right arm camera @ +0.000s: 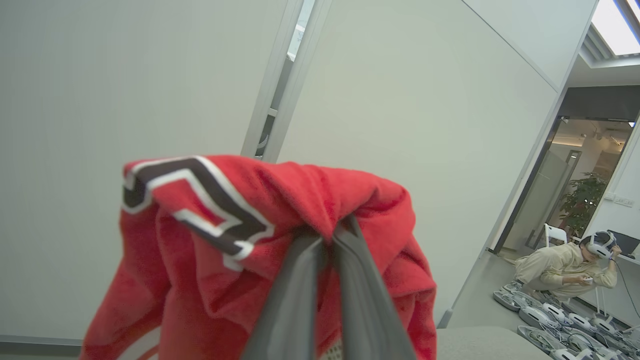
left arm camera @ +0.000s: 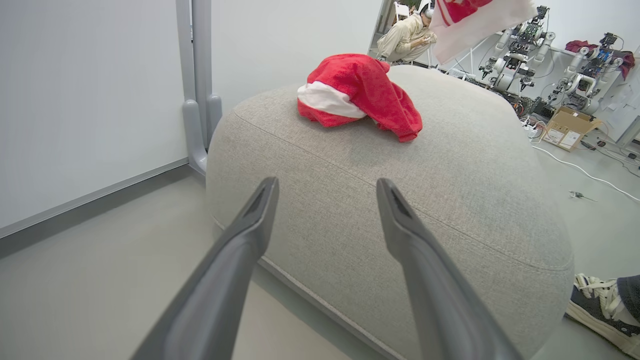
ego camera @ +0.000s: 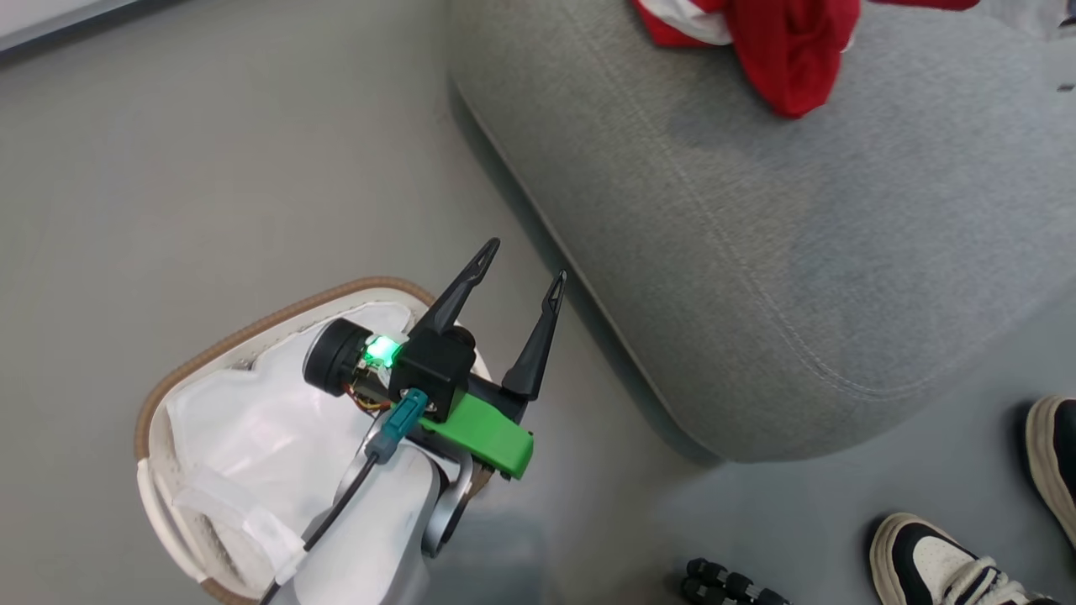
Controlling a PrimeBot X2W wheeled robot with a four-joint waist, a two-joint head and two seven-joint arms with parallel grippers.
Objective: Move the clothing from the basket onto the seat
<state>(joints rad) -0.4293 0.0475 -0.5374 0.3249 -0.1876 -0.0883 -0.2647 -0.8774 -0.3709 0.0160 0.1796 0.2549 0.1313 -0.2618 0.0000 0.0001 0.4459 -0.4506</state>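
Observation:
A heap of red clothing (left arm camera: pixel 360 92) with a white stripe lies on top of the grey seat (left arm camera: pixel 450 200); the head view has it at the top edge, clothing (ego camera: pixel 782 50) on the seat (ego camera: pixel 799 252). My right gripper (right arm camera: pixel 327 232) is shut on red clothing (right arm camera: pixel 210 260) with white-and-black lettering, which drapes over its fingers. A red-and-white cloth (left arm camera: pixel 470 15) hangs above the seat; I cannot tell whether it joins the heap. My left gripper (ego camera: pixel 523 262) stands open and empty over the basket (ego camera: pixel 252 323), whose white liner shows. In the left wrist view that gripper (left arm camera: pixel 327 182) points at the seat's side.
A person's shoes (ego camera: pixel 941 563) stand on the floor by the seat's near right corner, one shoe (left arm camera: pixel 600 305) close to the cushion. A black jointed object (ego camera: pixel 723 584) lies on the floor. Behind the seat are a wall post (left arm camera: pixel 200 100), a seated person (left arm camera: pixel 405 37), robot arms and a cardboard box (left arm camera: pixel 565 130).

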